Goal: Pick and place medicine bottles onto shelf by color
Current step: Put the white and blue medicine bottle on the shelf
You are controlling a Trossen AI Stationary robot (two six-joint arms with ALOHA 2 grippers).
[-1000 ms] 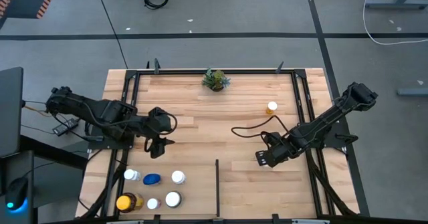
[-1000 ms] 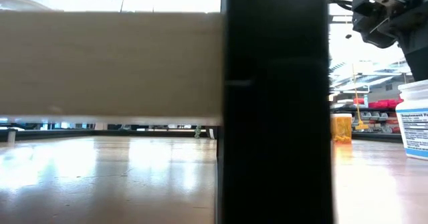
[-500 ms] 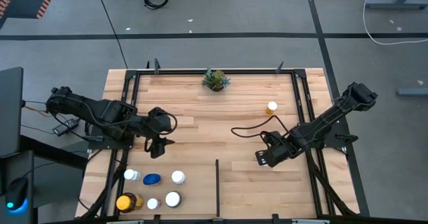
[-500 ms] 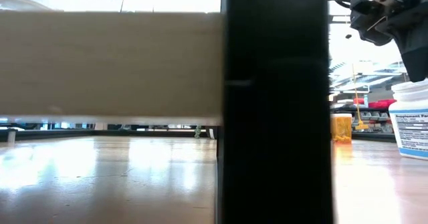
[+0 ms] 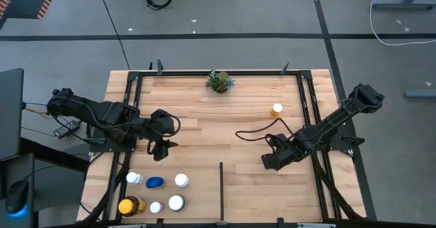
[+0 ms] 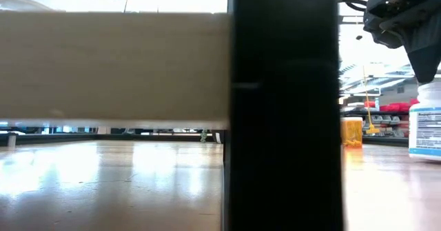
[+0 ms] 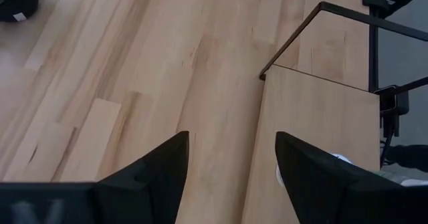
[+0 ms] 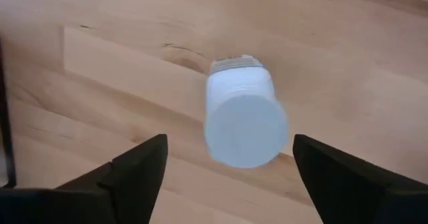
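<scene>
Right gripper [image 8: 227,174]: fingers spread, released, white bottle [image 8: 245,120] standing between them on the table [image 5: 245,187]. Risk: a finger clips it on withdrawal, tipping it.
Left gripper [image 5: 159,152]: waiting, part-open, empty.

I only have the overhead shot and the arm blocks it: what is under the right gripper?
Under the open right gripper, a white bottle stands on the wood table, free between the fingers. Its side shows beyond its own cap.

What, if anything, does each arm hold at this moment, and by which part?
Nothing is held. The right gripper has its jaws wide apart, clear of the white bottle standing on the table. The left gripper is open over bare wood.
</scene>
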